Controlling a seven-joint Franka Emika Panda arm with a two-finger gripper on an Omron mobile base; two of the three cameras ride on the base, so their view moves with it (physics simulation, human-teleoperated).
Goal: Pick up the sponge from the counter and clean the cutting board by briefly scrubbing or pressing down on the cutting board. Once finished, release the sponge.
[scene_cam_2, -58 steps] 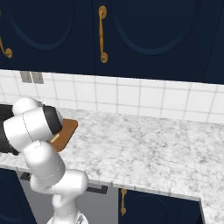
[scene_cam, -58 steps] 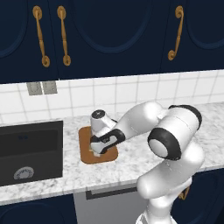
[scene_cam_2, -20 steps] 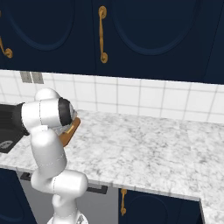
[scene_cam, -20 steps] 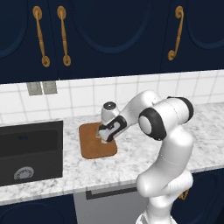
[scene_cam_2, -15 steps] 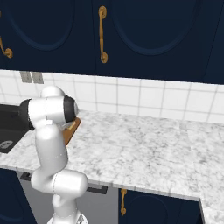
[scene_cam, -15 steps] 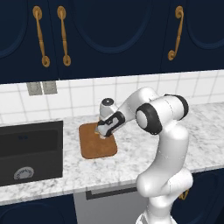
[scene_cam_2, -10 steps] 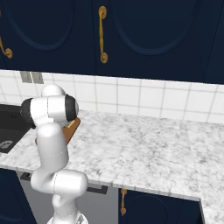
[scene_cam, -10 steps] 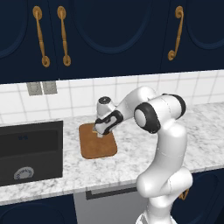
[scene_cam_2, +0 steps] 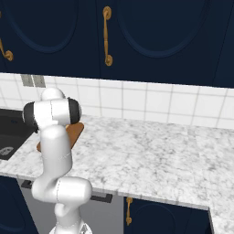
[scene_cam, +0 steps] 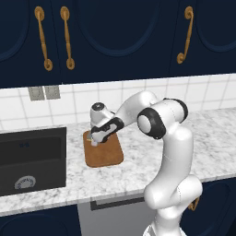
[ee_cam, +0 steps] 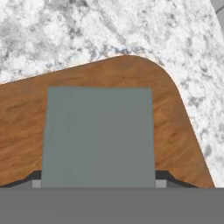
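Presently the arm reaches left and forward, wrist bent down over the cutting board [scene_cam: 104,151]. Fingers [scene_cam: 95,142] are clamped on the sponge [ee_cam: 99,136], its grey-green scouring face toward the hand camera; sponge sits over the board near a rounded corner. Board lies on the speckled marble surface [scene_cam: 138,170], just right of the black sink basin [scene_cam: 31,159]. White tiled wall [scene_cam: 129,97] behind, navy cabinets above.
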